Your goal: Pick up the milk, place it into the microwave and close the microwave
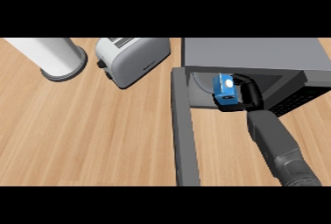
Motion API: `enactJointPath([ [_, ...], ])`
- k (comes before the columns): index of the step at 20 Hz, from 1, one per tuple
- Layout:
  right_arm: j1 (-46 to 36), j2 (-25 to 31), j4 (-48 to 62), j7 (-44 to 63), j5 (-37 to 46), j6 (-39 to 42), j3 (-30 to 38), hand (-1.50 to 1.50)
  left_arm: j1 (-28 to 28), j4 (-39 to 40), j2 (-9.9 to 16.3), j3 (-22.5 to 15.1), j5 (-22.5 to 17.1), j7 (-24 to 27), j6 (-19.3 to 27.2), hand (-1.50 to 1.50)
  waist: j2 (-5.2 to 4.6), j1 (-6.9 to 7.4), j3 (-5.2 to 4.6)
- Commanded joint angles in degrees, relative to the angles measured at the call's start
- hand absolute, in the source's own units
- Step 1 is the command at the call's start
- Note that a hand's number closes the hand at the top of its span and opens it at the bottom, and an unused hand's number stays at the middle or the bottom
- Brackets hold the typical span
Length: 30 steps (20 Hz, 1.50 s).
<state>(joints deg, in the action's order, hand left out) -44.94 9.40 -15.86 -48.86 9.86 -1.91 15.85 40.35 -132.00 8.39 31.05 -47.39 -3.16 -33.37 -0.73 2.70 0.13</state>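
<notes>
Right hand (249, 94), black, in the upper right of the frame, curled round the blue milk (226, 89) and holding it. Milk carried right at the mouth of the microwave (258, 57), just over the pale round plate (205, 81) inside. Held from the right side, most likely so the box can slide straight in with nothing bumping. Grey arm coming up from the lower right edge and pointing at the opening.

Microwave door (184, 131) swung wide open, stretching down the middle of the frame like a long grey bar. Left open so the milk can go in; not shut yet. Probably the last job, once the milk is set down and let go.

Left hand nowhere in the frame.

Other things on the wooden surface (84, 131): a silver toaster (129, 59) near the top, a little left of the middle, close to the microwave but not touching it. A white and grey round thing (55, 57) in the upper left, maybe a tall can or a roll; hard to tell which. Both well away from the milk and not in the way.

Only the door could be a bother: standing just left of the arm, needing a push from its far side to swing shut. Dark wall of the opening close by the fingers on the right, so not much room there.
</notes>
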Motion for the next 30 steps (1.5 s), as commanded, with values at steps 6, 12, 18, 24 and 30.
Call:
enactJointPath([
  [6,-9.70,5.44,6.13,5.57,1.23,0.54,0.68,1.50,-3.91,-1.38,0.84,-0.50,-1.24,-0.83,0.85,-1.50,-0.89,1.53,0.08],
  [12,-11.92,6.77,7.09,6.77,4.84,-11.29,-1.22,1.50,-8.04,0.55,1.97,-1.31,-0.76,-0.53,1.93,-1.50,-2.17,3.25,0.11],
  [18,-13.29,8.99,8.91,8.83,4.95,-14.60,-0.46,1.50,-8.04,2.17,3.98,-0.21,-2.93,-0.87,0.34,-1.50,-2.64,5.18,0.15],
  [24,-13.21,10.09,9.32,8.23,4.72,-18.23,0.09,1.50,-9.81,0.90,5.51,-0.23,-3.57,-1.72,1.44,-1.50,-3.45,6.20,0.29],
  [30,-14.73,12.30,9.78,9.35,3.21,-18.53,1.40,1.50,-10.05,1.56,5.60,-0.70,-3.23,-2.00,0.96,-1.50,-4.00,7.69,0.27],
])
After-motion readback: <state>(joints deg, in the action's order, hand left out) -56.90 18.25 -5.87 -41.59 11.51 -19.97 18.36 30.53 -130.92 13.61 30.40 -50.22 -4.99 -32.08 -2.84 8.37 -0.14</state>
